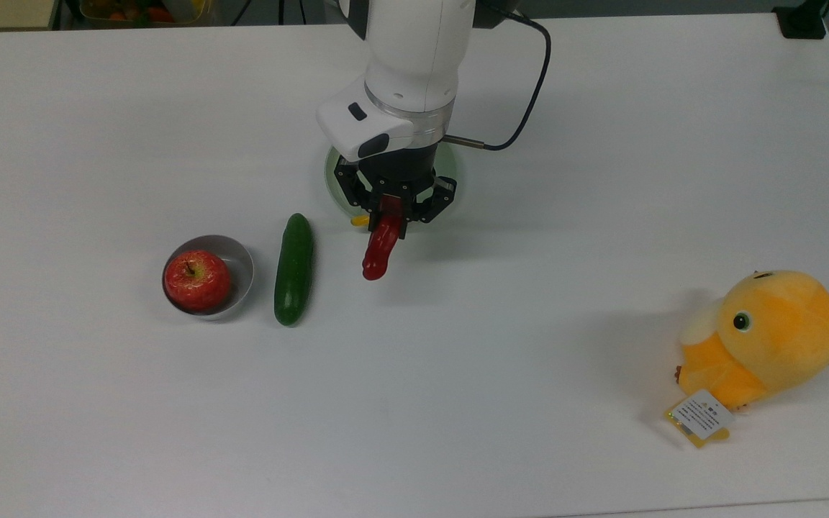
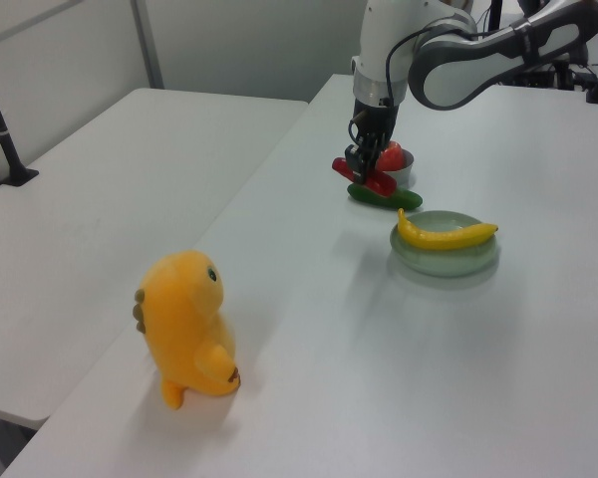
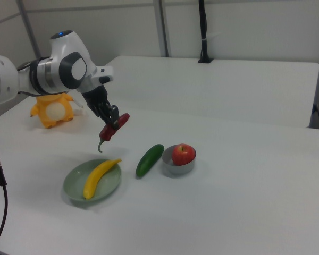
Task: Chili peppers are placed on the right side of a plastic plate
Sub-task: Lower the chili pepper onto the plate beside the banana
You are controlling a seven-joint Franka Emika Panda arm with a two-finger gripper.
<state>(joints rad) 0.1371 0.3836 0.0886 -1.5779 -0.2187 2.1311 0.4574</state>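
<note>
counter point(image 1: 601, 180): carries all items.
plastic plate point(image 3: 74, 183): flat on the counter, banana point(image 3: 98, 177) across it.
tool point(image 3: 110, 125): raised, pinching the chili pepper partway along its body.
chili pepper point(image 3: 114, 126): held aloft, long axis tilted; the plate lies below, toward the right view's left.

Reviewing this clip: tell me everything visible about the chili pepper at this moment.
The chili pepper is a glossy dark red, elongated piece that looks like smooth plastic, with a thin curved green stem hanging from its lower end in the right view. The gripper is shut on it partway along its length. It hangs tilted, clear of the white table, touching nothing else. In the top view it sits between the cucumber and the pale green plate, just below the plate's rim. The plate holds a banana.
</note>
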